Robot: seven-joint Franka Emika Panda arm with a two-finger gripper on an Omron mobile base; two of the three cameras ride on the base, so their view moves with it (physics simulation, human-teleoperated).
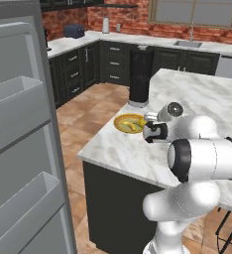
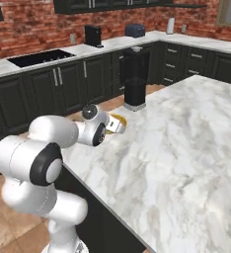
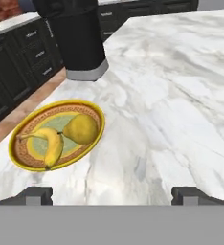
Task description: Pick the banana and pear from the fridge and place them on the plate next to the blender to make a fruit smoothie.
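Spread wide and holding nothing, the gripper (image 3: 112, 195) hovers over the marble counter (image 3: 181, 95) just beside the plate (image 3: 25, 160). Banana (image 3: 50, 146) and pear (image 3: 80, 128) lie touching on the plate, near the blender (image 3: 78, 40).

Yellow banana (image 3: 50, 146), yellow-rimmed plate (image 3: 18, 158)

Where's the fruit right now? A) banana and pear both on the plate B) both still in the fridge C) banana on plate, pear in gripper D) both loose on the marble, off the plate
A: the hand view shows the banana and the pear lying side by side on the plate, near the blender.
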